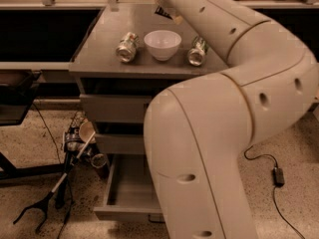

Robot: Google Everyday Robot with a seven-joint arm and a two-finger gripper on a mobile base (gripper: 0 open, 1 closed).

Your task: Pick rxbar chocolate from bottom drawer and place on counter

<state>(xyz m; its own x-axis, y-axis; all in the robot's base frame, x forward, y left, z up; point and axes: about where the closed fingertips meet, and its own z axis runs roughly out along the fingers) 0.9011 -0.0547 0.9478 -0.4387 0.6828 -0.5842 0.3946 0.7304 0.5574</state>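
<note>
My gripper (168, 8) is over the back of the grey counter (99, 54), mostly hidden behind my own pale arm (224, 108). A small dark bar with pale print, the rxbar chocolate (163, 12), sticks out at the gripper's end, held above the counter behind the white bowl (162, 44). The bottom drawer (127, 193) is pulled open, and the part of its tray that shows holds nothing. My arm hides its right half.
Two shiny cans lie on the counter, one left of the bowl (127, 47) and one right of it (197, 51). The two upper drawers (114, 108) are shut. A grabber tool (55, 193) and clutter lie on the floor at left, a cable with adapter (278, 176) at right.
</note>
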